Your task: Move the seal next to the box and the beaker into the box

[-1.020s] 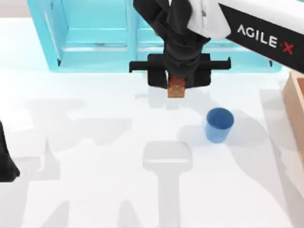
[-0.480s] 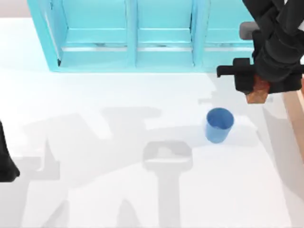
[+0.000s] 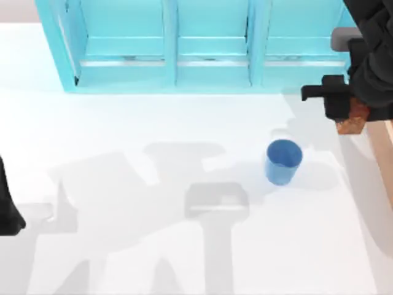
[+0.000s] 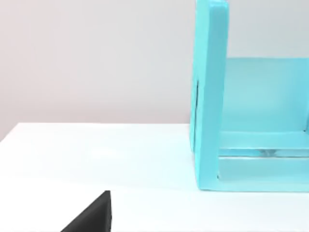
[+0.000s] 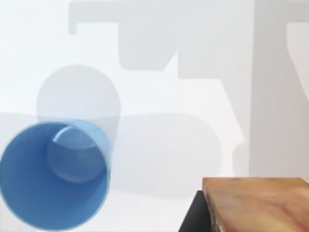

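Top view, right gripper [image 3: 351,118]: black, at the table's right side just in front of the shelf unit, clamped on the seal, which hangs below it above the tabletop.
Top view, seal [image 3: 352,123]: small reddish-brown block with a mottled, grainy surface; its lower end pokes out under the gripper body, long axis roughly vertical, its upper part hidden by the gripper.
Top view, beaker [image 3: 283,161]: blue tapered cup, upright on the white table [image 3: 153,246], open mouth up, smooth matte wall with a thin rim; it stands to the left of and nearer than the held seal, apart from it.
Top view, box [image 3: 385,144]: tan strip of a wall at the right edge, just beside the seal.
Top view, shelf unit [image 3: 172,46]: large turquoise unit with upright dividers and flat shelves, along the far side of the table.
Top view, left arm [image 3: 7,209]: dark shape parked at the left edge; I cannot tell how its fingers stand.
Left wrist view, shelf unit [image 4: 210,96]: smooth turquoise side panel and an open compartment on the white table [image 4: 96,154]; a black wedge sits at the frame's edge.
Right wrist view, beaker [image 5: 55,174]: seen from above, round mouth open, hollow inside with a paler bottom, axis pointing up toward the camera.
Right wrist view, seal [image 5: 258,203]: flat orange-brown face with a wood-like grain and squared corners, black gripper part against its side, above the table with grey shadows beneath.
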Controlling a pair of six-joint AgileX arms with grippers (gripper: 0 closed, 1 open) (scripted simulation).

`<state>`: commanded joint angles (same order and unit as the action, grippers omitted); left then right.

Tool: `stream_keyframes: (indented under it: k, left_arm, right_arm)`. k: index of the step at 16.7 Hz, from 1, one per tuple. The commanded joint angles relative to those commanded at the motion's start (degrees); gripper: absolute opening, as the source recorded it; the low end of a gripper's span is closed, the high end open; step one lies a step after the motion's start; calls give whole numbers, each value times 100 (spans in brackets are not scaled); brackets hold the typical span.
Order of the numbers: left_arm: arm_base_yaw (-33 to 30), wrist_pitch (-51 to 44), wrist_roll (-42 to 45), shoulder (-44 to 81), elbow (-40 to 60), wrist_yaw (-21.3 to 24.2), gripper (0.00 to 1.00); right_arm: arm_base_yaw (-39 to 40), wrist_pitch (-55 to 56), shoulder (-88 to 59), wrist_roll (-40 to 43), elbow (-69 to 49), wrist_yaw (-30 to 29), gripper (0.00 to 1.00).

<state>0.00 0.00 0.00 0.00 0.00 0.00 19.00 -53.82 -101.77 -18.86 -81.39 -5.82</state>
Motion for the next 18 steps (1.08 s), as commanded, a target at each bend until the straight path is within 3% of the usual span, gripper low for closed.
stream_keyframes:
  k: [7, 12, 18]
  left_arm:
    - [0, 0, 0, 0, 0, 0, 100]
    - [0, 0, 0, 0, 0, 0, 100]
    - [0, 0, 0, 0, 0, 0, 100]
  right_arm:
    - [-64, 1207, -487, 67, 629, 18, 0]
    - [-86, 1313, -562, 72, 703, 26, 0]
    - [-86, 1313, -562, 72, 703, 26, 45]
